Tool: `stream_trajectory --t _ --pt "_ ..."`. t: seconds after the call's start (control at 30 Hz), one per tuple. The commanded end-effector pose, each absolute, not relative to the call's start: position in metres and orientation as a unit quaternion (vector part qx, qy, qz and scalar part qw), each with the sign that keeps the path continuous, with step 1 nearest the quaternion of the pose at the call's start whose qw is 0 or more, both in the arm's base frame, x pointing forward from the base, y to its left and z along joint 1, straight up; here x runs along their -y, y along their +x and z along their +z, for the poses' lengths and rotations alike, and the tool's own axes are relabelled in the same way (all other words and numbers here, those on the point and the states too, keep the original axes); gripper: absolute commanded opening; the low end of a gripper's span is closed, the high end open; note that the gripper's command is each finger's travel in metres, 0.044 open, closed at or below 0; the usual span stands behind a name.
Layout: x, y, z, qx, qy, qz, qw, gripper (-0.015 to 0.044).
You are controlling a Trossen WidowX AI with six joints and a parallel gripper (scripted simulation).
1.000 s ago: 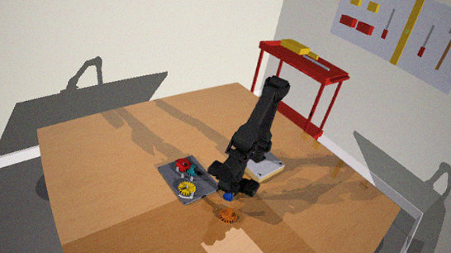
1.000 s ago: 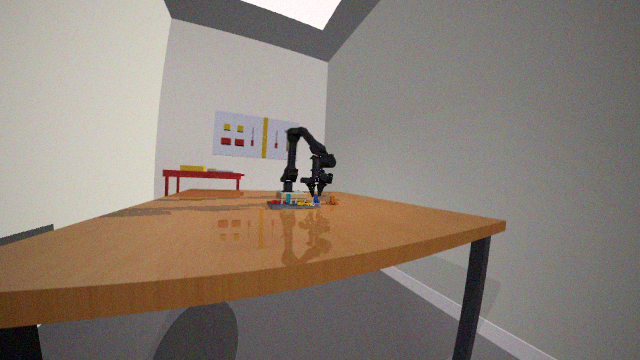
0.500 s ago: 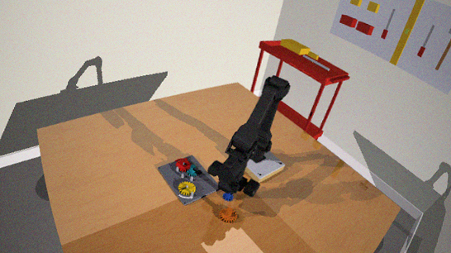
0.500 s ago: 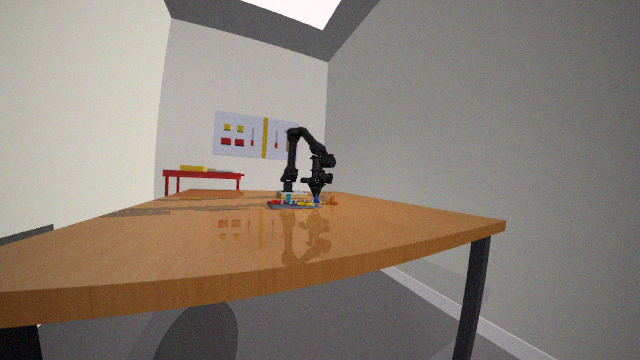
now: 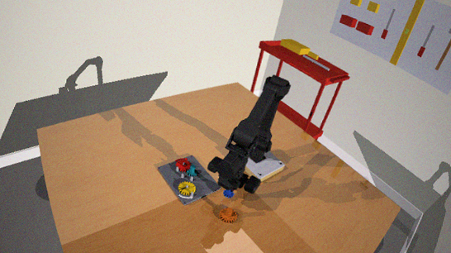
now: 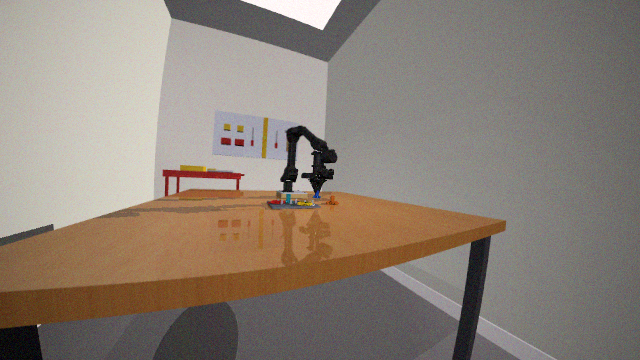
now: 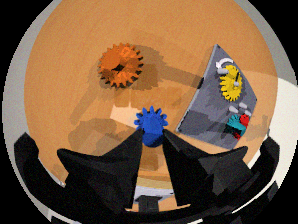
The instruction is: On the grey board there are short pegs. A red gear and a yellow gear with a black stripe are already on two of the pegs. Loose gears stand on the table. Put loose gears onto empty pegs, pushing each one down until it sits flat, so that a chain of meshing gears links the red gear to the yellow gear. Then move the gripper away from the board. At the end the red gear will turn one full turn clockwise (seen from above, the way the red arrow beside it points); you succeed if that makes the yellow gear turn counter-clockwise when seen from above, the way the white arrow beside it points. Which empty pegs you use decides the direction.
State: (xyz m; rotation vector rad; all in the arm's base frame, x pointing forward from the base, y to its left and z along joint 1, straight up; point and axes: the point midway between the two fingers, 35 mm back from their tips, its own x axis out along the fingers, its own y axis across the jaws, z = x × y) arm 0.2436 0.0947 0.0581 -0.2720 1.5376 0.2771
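My gripper [image 5: 229,187] [image 6: 317,192] [image 7: 152,132] is shut on the blue gear [image 5: 228,193] [image 6: 317,195] [image 7: 151,119], holding it by its hub, a little above the table beside the grey board [image 5: 169,172] [image 7: 197,116]. On the board are the red gear [image 5: 182,164] [image 7: 244,119], a teal gear [image 5: 192,171] [image 6: 288,198] [image 7: 234,124] close beside it, and the yellow gear [image 5: 186,187] [image 7: 229,83]. Short grey pegs show between the teal and yellow gears. Whether the teal gear sits flat is unclear. An orange gear [image 5: 228,216] [image 6: 332,201] [image 7: 120,65] stands on the table.
The arm's pale base plate [image 5: 269,166] lies behind the gripper. The white arrow [image 7: 220,63] is beside the yellow gear. A red cart [image 5: 323,74] stands beyond the table [image 5: 112,182]. The orange gear is on the opposite side of the blue gear from the base.
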Motion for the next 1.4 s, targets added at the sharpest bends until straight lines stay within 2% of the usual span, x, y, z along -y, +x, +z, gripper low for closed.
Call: stream_trajectory --t 0.0,1.37 --pt "-0.096 0.246 0.068 -0.689 -0.118 0.125 0.704 0.0000" --pt "-0.095 0.242 0.159 -0.688 -0.120 0.125 0.704 0.0000"
